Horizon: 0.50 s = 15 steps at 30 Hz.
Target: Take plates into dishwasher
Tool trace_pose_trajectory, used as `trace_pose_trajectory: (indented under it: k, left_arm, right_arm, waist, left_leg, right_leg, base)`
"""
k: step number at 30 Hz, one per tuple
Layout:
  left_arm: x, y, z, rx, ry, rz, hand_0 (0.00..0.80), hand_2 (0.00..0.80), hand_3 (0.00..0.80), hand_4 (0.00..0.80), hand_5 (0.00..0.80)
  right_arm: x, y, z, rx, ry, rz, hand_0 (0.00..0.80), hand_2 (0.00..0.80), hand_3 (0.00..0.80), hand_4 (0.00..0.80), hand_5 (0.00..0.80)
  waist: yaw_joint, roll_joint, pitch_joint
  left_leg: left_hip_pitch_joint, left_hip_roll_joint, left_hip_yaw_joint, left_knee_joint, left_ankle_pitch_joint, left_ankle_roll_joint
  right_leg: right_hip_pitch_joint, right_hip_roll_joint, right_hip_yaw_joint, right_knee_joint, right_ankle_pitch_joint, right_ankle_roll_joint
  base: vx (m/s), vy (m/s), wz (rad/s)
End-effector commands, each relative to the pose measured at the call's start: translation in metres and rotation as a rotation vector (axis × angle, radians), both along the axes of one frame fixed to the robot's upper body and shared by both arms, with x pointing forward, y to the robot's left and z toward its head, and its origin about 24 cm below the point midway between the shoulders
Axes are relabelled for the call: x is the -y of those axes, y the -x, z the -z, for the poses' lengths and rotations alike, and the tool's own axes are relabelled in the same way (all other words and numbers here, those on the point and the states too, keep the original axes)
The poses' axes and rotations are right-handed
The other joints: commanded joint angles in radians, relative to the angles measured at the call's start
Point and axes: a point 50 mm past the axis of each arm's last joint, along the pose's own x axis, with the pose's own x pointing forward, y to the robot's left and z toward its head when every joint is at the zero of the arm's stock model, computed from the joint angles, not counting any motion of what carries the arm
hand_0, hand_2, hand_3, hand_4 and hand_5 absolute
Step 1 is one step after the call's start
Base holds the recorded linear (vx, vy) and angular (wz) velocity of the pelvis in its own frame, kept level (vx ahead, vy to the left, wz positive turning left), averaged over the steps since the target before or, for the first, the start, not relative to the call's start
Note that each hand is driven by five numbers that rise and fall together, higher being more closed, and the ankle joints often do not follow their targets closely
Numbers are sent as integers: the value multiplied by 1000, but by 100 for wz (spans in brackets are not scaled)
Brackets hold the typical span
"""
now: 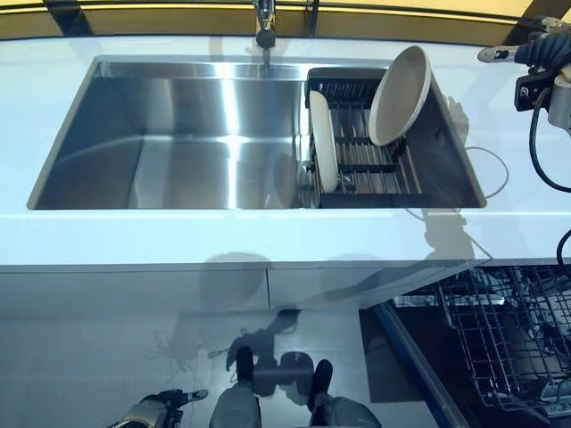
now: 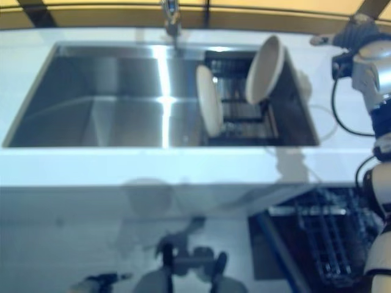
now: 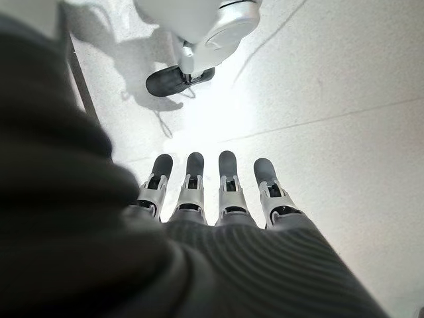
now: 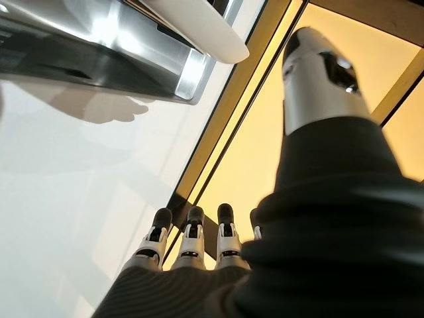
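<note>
From the head views, two plates stand in the dark rack at the sink's right end, one leaning at the back and one on edge at the front, while the dishwasher basket waits open below the desk. The left wrist view shows the left hand low over the floor, fingers straight and empty. In the right wrist view the right hand hovers over the desk right of the sink, fingers extended and holding nothing, so the reach has barely begun and next it must close on the nearer rim.
</note>
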Motion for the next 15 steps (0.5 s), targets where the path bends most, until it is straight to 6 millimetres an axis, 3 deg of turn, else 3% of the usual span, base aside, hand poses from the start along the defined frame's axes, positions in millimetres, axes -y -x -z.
trace_pose_trajectory:
  k: [1, 8, 15]
  left_arm:
    - [-18, -7, -9, 31, -68, -42, 0, 0, 0, 0, 0]
    - [-26, -34, -25, 229, -137, -261, 0, 0, 0, 0, 0]
    - [-42, -46, -39, 238, -133, -307, 0, 0, 0, 0, 0]
  right_arm:
    - [-25, 10, -54, 184, 85, -63, 0, 0, 0, 0, 0]
    - [-35, 7, -46, 194, 62, -94, 0, 0, 0, 0, 0]
    - [-39, 4, -43, 205, 68, -98, 0, 0, 0, 0, 0]
  waist:
    - [15, -38, -1]
    - [22, -39, 16]
    - [30, -31, 39]
  left_leg:
    - [-3, 35, -29, -4, -14, -66]
    - [-6, 32, -34, -4, -15, -66]
    - [-20, 25, -45, -4, -14, -63]
  right_leg:
    - [20, -46, 38, -2, -13, 93]
    - [17, -47, 34, -2, -13, 90]
    - [5, -52, 26, -2, -8, 89]
  base:
    - [0, 0, 0]
    - [14, 5, 2]
    - [-23, 16, 5]
